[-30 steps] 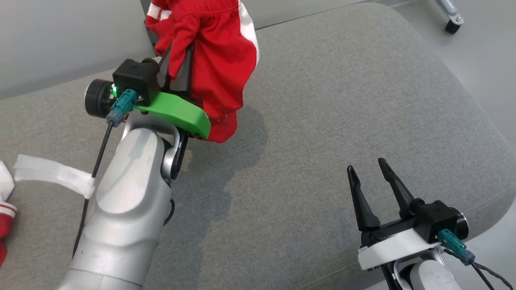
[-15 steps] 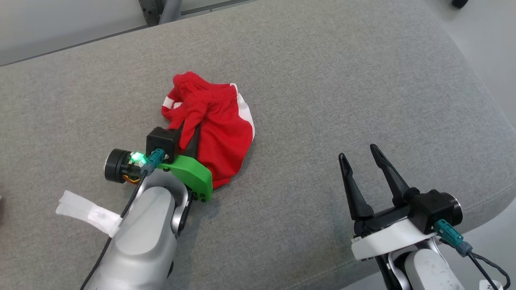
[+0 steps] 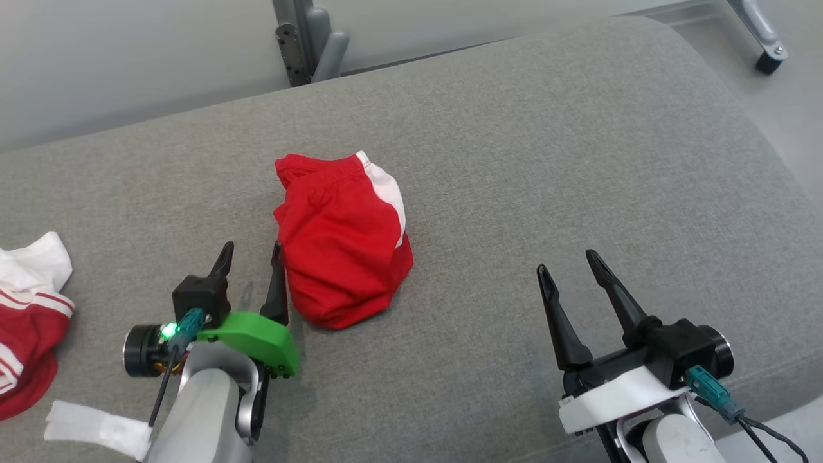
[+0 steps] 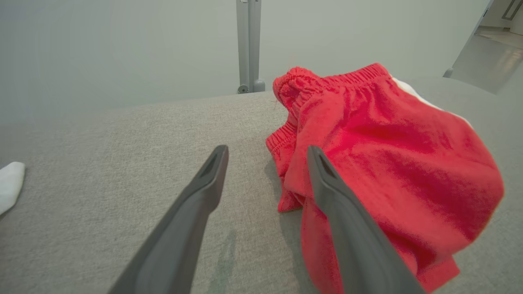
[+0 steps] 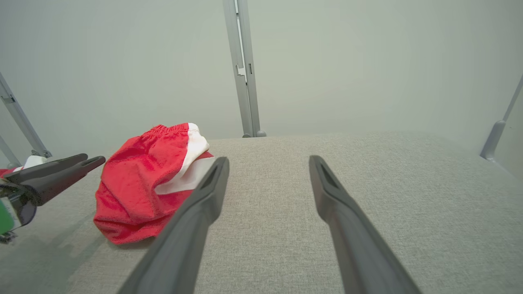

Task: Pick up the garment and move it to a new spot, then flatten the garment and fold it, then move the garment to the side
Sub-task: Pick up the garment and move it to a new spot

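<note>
The garment (image 3: 344,241), red shorts with a white side stripe, lies crumpled in a heap on the grey cushioned surface (image 3: 546,161). My left gripper (image 3: 251,251) stands open just left of the heap, its right finger close against the cloth, nothing between the fingers. In the left wrist view the garment (image 4: 388,163) bulges to the right of the open left gripper (image 4: 266,152). My right gripper (image 3: 566,267) is open over bare cushion at the lower right, well apart from the shorts. The right wrist view has the garment (image 5: 143,192) at left beyond its own open gripper (image 5: 269,160).
Another red and white garment (image 3: 29,315) lies at the left edge of the cushion. A grey metal post (image 3: 308,38) rises behind the far edge. A caster leg (image 3: 765,38) stands on the floor at top right. White tape (image 3: 96,427) wraps the left arm's cable.
My left gripper has set the garment down on the cushion, opened, and drawn back to its left side. The head camera has shifted. The right gripper stays open.
</note>
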You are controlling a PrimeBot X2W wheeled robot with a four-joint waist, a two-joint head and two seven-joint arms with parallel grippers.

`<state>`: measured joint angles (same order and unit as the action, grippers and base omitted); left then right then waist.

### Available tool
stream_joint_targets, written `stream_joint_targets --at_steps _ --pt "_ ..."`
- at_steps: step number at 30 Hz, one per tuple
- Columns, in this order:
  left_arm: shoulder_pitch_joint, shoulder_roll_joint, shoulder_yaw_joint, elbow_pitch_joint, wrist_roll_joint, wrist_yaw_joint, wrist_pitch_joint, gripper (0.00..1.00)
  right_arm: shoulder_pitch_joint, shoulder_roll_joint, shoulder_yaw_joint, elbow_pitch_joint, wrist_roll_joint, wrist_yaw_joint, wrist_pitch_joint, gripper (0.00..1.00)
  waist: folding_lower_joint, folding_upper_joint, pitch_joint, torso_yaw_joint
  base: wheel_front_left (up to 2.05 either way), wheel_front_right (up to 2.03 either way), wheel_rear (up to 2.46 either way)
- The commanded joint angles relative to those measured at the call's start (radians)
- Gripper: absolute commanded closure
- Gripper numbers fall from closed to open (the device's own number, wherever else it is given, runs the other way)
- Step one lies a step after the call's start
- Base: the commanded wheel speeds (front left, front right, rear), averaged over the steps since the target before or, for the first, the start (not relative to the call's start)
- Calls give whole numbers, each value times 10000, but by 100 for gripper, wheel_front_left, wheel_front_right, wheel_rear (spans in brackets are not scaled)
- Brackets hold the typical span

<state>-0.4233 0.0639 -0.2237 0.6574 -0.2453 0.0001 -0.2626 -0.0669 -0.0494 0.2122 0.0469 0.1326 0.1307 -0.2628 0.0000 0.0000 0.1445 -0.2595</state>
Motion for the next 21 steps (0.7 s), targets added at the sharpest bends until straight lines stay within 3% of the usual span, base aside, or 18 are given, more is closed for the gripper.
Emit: stream_joint_targets --at_steps 1,7,11,21 --pt "545 90 291 -375 107 41 -27 0 158 -19 6 77 -28 1 -31 0 0 0 -716 779 0 0 0" --pt "1909 19 1147 -1720 223 -141 -27 0 381 -19 -171 309 -47 1 -31 0 0 0 -1210 1628 0 0 0" --pt "2689 -43 1551 -2660 129 -628 -27 0 462 -19 -359 410 -104 1 -31 0 0 0 -1378 2054 0 0 0" --pt "4315 -104 2113 -4828 931 -967 -26 0 791 -22 -798 523 -346 1 -31 0 0 0 -1666 2481 0 0 0"
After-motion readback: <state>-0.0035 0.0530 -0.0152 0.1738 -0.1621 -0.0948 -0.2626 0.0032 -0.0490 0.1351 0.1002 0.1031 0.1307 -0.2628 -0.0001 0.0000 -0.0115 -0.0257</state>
